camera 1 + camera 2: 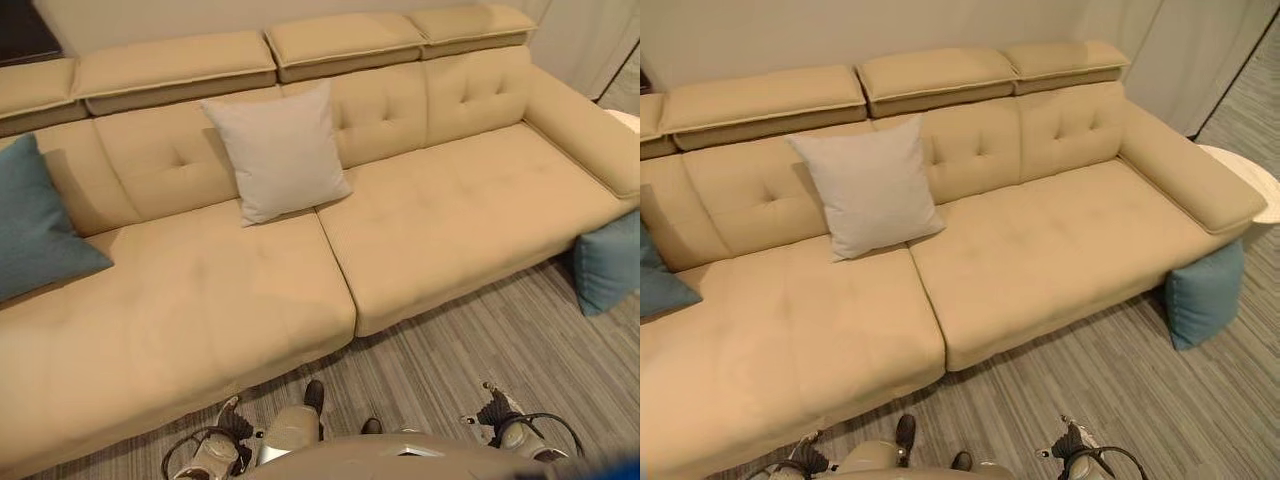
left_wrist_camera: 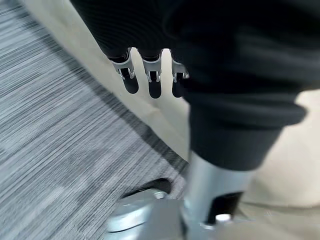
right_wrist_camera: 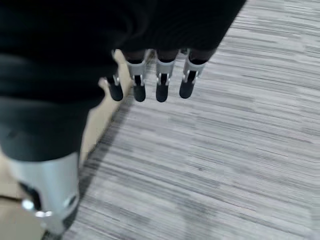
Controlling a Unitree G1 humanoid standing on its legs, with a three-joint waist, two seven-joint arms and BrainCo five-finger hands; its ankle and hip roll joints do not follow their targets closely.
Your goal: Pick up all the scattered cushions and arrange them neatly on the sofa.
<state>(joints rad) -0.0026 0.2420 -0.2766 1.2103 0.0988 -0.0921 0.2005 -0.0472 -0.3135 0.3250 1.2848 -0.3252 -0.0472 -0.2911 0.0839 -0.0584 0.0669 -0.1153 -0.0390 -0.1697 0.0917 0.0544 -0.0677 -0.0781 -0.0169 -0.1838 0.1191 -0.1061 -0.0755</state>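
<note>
**So, two cushions on the sofa, one on the floor**

Basically the big tan sofa fills most of the head views, sitting on a grey striped carpet. A light grey cushion stands propped upright against the backrest, right about where the two seat sections meet. A teal cushion leans against the backrest at the sofa's far left end, resting on the seat there. The other teal cushion is off the sofa, down on the carpet at the right end, standing on edge and tucked against the sofa's side just below the armrest. Past that armrest, the edge of a pale round table peeks in.

Neither hand has anything in it. The left hand hangs over the carpet right next to the sofa's front edge, fingers relaxed and pointing down, nothing between them. The right hand is the same story: fingers loose and straight-ish, dangling above bare carpet, with a bit of the tan sofa base off to one side. Both hands sit low and well apart from all three cushions.
</note>
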